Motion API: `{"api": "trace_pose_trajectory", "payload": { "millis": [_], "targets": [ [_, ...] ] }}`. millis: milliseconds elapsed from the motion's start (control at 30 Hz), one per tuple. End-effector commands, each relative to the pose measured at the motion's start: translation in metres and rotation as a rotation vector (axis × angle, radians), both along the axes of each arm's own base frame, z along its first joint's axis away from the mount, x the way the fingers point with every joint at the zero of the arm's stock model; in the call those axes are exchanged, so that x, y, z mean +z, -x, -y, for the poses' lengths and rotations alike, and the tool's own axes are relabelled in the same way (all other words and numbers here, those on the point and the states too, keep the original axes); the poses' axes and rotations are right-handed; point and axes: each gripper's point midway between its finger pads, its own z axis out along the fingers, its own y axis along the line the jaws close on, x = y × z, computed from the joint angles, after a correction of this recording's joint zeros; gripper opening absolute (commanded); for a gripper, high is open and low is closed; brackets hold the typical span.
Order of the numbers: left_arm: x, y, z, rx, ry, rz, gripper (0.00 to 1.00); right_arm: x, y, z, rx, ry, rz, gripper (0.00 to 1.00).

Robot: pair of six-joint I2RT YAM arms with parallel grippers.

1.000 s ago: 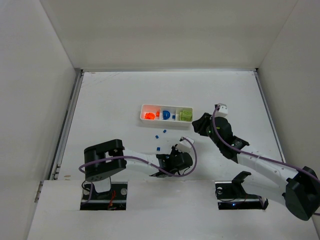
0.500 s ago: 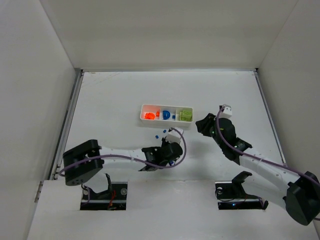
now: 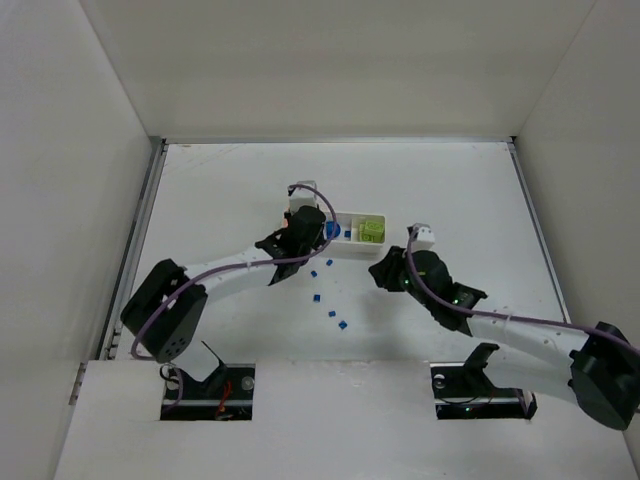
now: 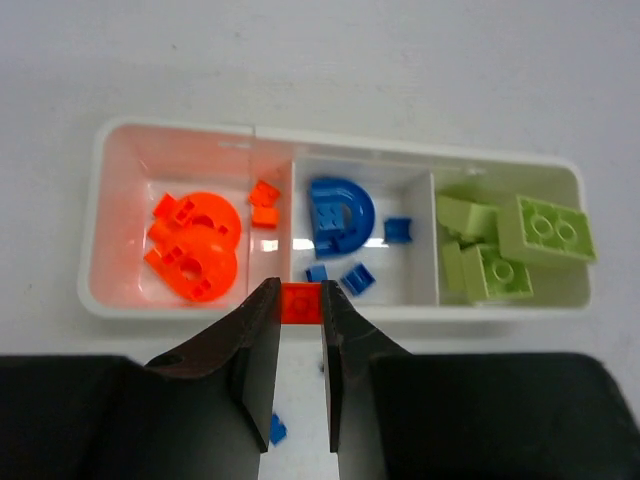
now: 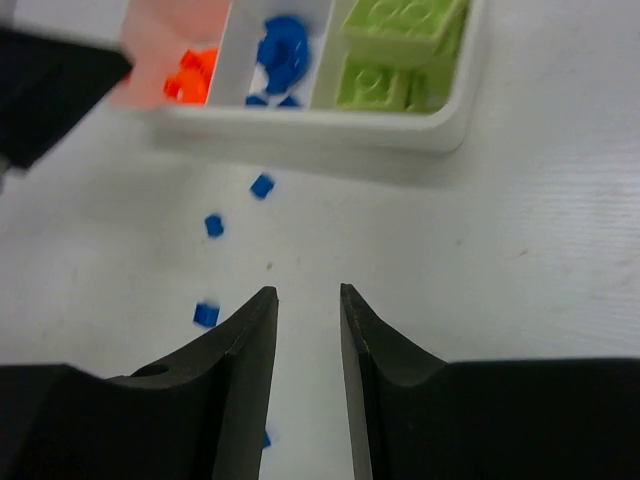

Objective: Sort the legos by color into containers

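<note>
My left gripper (image 4: 300, 303) is shut on a small orange brick (image 4: 300, 301) and holds it over the near rim of the white tray (image 4: 350, 158), about at the wall between the orange and blue compartments. The left compartment holds a large rounded orange piece (image 4: 195, 245). The middle one holds a rounded blue piece (image 4: 338, 212) and small blue bits. The right one holds lime-green bricks (image 4: 510, 245). In the top view the left gripper (image 3: 300, 235) covers the tray's left end (image 3: 352, 215). My right gripper (image 5: 305, 293) is open and empty, above bare table near the tray's right end (image 3: 382, 272).
Several small blue pieces lie loose on the table in front of the tray (image 3: 328, 264), (image 3: 317, 296), (image 3: 343, 325); four show in the right wrist view (image 5: 262, 185), (image 5: 214, 225), (image 5: 206, 314). White walls enclose the table on three sides.
My left arm has swung from the near middle of the table up to the tray, carrying the orange brick. My right gripper has moved left and nearer, away from the tray's right end.
</note>
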Motion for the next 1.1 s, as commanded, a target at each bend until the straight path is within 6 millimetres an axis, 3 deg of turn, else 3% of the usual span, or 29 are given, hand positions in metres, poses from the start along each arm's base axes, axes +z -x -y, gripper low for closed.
{"api": "trace_pose_trajectory", "payload": {
  "millis": [0,167,300,400,533,700,1067],
  "targets": [
    [0.004,-0.028,0.005,-0.003,-0.005,0.021,0.16,-0.003,0.021,-0.032,0.135,0.031,0.016,0.37],
    [-0.010,-0.050,-0.003,0.039,-0.042,0.004,0.18,-0.026,0.058,-0.061,0.267,0.158,-0.014,0.48],
    [-0.016,-0.060,-0.018,0.099,-0.058,-0.004,0.28,-0.041,0.080,-0.073,0.336,0.233,-0.023,0.56],
    [-0.017,-0.060,-0.022,0.109,-0.060,-0.006,0.40,-0.048,0.092,-0.083,0.386,0.252,-0.034,0.56],
    [-0.002,-0.050,-0.021,0.105,-0.029,0.017,0.45,-0.058,0.101,-0.094,0.428,0.301,-0.045,0.54],
    [0.011,-0.012,-0.022,0.055,-0.013,0.032,0.44,-0.065,0.112,-0.106,0.482,0.346,-0.045,0.51],
    [-0.016,0.077,-0.056,0.069,0.024,-0.072,0.41,-0.085,0.102,-0.097,0.421,0.488,-0.059,0.45]
  ]
}}
